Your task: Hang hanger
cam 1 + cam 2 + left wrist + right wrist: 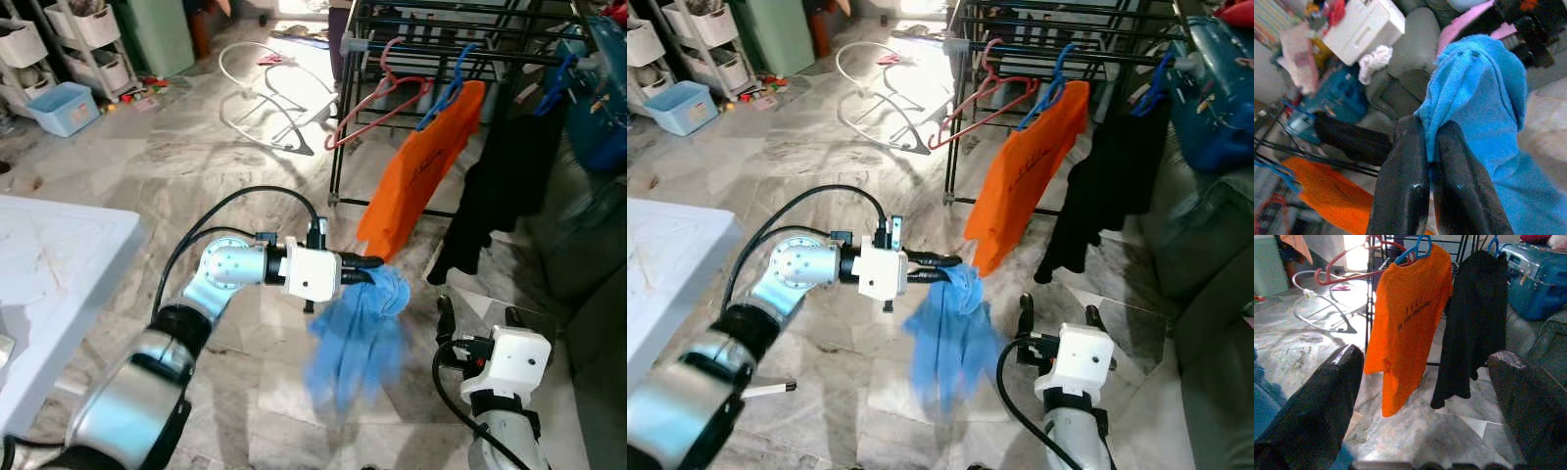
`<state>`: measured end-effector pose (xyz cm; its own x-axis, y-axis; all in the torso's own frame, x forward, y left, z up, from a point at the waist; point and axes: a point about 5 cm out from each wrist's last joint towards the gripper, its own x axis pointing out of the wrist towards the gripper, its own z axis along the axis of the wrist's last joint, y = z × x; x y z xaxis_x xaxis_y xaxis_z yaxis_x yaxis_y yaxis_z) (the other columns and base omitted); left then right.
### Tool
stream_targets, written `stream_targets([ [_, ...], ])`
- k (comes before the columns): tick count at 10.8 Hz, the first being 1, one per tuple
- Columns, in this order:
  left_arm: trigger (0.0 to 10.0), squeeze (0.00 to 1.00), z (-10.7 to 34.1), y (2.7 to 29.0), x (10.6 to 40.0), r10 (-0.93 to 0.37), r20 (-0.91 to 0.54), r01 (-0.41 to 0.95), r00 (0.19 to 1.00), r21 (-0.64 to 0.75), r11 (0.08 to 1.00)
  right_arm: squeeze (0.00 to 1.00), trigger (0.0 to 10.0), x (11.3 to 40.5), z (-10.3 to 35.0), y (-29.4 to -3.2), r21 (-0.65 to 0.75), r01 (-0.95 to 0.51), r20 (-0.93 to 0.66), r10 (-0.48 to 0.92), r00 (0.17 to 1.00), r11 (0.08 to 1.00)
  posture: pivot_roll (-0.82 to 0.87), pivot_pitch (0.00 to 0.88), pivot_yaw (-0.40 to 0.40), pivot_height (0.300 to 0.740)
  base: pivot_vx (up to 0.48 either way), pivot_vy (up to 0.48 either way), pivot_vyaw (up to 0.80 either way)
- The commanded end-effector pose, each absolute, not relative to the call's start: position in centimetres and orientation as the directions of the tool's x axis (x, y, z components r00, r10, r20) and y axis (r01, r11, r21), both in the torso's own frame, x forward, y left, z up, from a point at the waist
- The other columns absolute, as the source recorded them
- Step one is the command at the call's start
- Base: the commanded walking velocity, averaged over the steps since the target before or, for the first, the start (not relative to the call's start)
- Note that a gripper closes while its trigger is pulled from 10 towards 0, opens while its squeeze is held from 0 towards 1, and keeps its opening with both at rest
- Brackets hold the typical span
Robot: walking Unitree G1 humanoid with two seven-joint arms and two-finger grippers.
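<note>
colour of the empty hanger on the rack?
Red wire hanger, clearest in left eye view.

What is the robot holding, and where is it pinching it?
The left end effector holds a blue cloth, pinching a bunched fold at its top edge so the rest hangs down. The right end effector is open and holds nothing.

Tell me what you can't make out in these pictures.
- Blue garment: motion-blurred in the eye views; any hanger inside is hidden by its folds.
- Orange shirt print: too small to read.
- Drying rack: top cut off by the frame edge.
- Left pincer: fingertips buried in cloth.
</note>
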<state>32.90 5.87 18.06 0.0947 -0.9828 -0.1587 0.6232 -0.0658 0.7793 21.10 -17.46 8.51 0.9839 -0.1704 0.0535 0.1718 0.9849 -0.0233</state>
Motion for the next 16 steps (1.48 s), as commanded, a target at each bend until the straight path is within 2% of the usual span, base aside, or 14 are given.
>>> stream_targets([
  [1,10.0,0.00,19.8,5.4,33.1,-0.991,-0.103,0.561,0.091,0.827,-0.034,0.00,10.0,21.0,8.3,-17.7,-0.017,0.177,0.037,-0.176,0.984,0.984,0.04,0.126,0.022,0.740,0.000,0.000,0.00],
  [3,10.0,0.00,22.0,4.7,33.2,-0.993,0.072,0.492,0.088,0.864,0.107,0.00,10.0,21.0,8.2,-17.6,-0.011,0.153,0.031,-0.152,0.988,0.988,0.04,0.127,0.024,0.740,0.000,0.000,0.00],
  [4,10.0,0.00,22.5,4.2,33.0,-0.992,0.114,0.489,0.058,0.863,0.127,0.00,10.0,21.1,8.2,-17.0,-0.027,0.024,0.021,-0.024,1.000,0.999,0.04,0.128,0.026,0.740,0.000,0.000,0.00],
  [5,10.0,0.00,22.3,4.0,32.7,-0.993,0.116,0.491,0.036,0.863,0.119,0.00,10.0,21.2,8.5,-17.5,-0.046,-0.049,0.015,0.050,0.999,0.998,0.04,0.130,0.026,0.740,0.000,0.000,0.00],
  [6,10.0,0.00,22.4,4.0,32.6,-0.991,0.127,0.482,0.033,0.867,0.127,0.00,10.0,21.2,8.7,-17.8,-0.052,-0.058,0.018,0.059,0.998,0.997,0.05,0.131,0.025,0.740,0.000,0.000,0.00],
  [8,10.0,0.00,22.9,3.7,32.4,-0.983,0.186,0.482,0.010,0.860,0.167,0.00,10.0,21.2,9.1,-18.8,-0.066,-0.189,-0.019,0.189,0.982,0.980,0.05,0.133,0.022,0.740,0.000,0.000,0.00],
  [9,10.0,0.00,23.3,3.6,32.4,-0.978,0.207,0.483,0.013,0.855,0.188,0.00,10.0,20.9,8.7,-18.0,-0.030,-0.276,-0.052,0.274,0.960,0.961,0.05,0.135,0.023,0.740,0.000,0.000,0.00],
  [10,10.0,0.00,23.4,3.7,32.5,-0.978,0.210,0.483,0.015,0.855,0.191,0.00,10.0,20.0,7.9,-16.1,0.022,-0.413,-0.108,0.413,0.904,0.910,0.05,0.136,0.023,0.740,0.000,0.000,0.00],
  [11,10.0,0.00,23.4,3.7,32.5,-0.976,0.217,0.485,0.017,0.852,0.198,0.00,10.0,19.5,7.3,-15.3,0.052,-0.456,-0.142,0.459,0.877,0.888,0.05,0.137,0.027,0.740,0.000,0.000,0.00],
  [16,10.0,0.00,23.2,3.6,32.7,-0.977,0.211,0.512,0.026,0.837,0.195,0.00,10.0,19.2,7.1,-15.3,0.053,-0.447,-0.160,0.449,0.879,0.893,0.05,0.135,0.038,0.740,0.000,0.000,0.00],
])
